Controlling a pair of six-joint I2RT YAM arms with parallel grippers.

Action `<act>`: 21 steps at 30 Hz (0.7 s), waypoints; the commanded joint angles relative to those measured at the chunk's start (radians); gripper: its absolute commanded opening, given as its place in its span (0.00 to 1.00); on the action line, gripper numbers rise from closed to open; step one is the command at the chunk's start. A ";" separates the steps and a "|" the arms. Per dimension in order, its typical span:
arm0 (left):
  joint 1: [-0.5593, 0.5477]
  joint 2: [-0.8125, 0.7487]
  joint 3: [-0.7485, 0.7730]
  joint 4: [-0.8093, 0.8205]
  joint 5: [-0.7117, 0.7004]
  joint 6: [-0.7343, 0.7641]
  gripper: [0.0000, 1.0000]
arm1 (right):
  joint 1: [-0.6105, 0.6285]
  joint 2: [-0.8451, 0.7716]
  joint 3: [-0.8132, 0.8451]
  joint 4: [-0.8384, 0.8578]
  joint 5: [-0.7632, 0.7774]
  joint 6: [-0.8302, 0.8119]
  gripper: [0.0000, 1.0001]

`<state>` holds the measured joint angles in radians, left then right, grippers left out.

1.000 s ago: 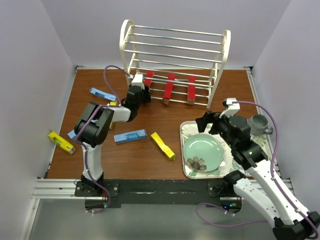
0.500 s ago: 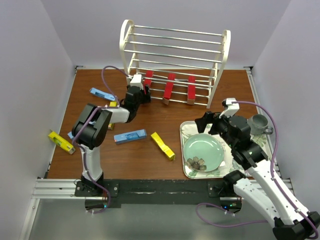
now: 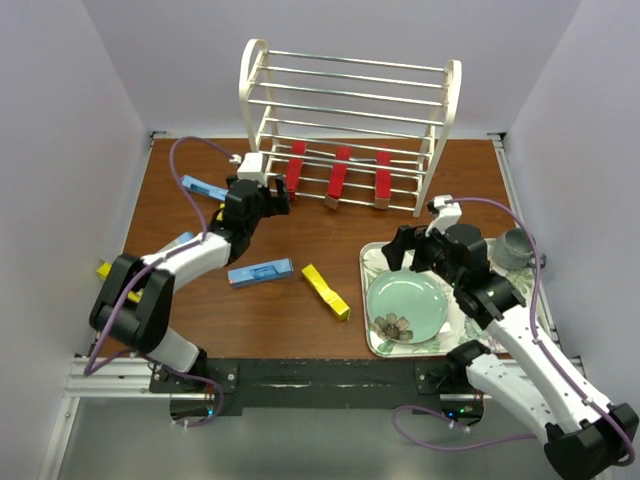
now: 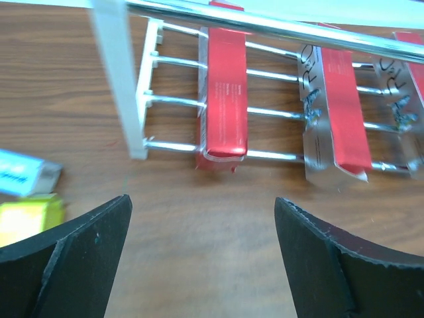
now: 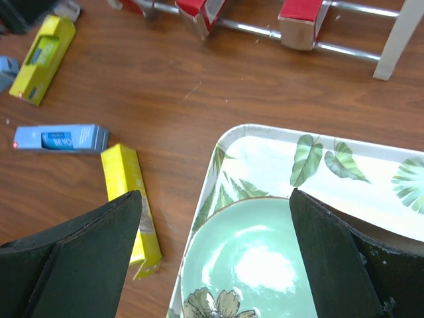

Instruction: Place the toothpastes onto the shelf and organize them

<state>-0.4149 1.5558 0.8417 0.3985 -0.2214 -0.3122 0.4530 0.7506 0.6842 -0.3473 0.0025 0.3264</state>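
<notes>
wooden table (image 3: 300,230), three red toothpastes (image 3: 338,180) on shelf (image 3: 252,80), left hand (image 4: 202,215), right hand (image 5: 215,195) both open

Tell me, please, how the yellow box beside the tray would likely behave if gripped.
The yellow box looks like slim cardboard, so probably light and stiff lengthwise. Its flat faces suggest it would slide on the table, not roll. One end looks crumpled, so squeezing hard may crush it.
</notes>
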 commanded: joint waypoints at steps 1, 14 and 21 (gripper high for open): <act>-0.001 -0.164 -0.072 -0.139 -0.041 0.053 0.96 | 0.003 0.038 0.041 -0.005 -0.107 -0.035 0.98; -0.001 -0.764 -0.317 -0.397 -0.096 0.150 1.00 | 0.366 0.185 -0.074 0.103 0.028 -0.003 0.98; -0.002 -0.910 -0.391 -0.426 -0.139 0.163 1.00 | 0.548 0.303 -0.089 0.168 0.131 -0.026 0.95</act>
<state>-0.4152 0.6811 0.4854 -0.0120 -0.3161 -0.1818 0.9138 1.0000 0.5945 -0.2665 0.0456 0.3191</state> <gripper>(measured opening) 0.996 0.961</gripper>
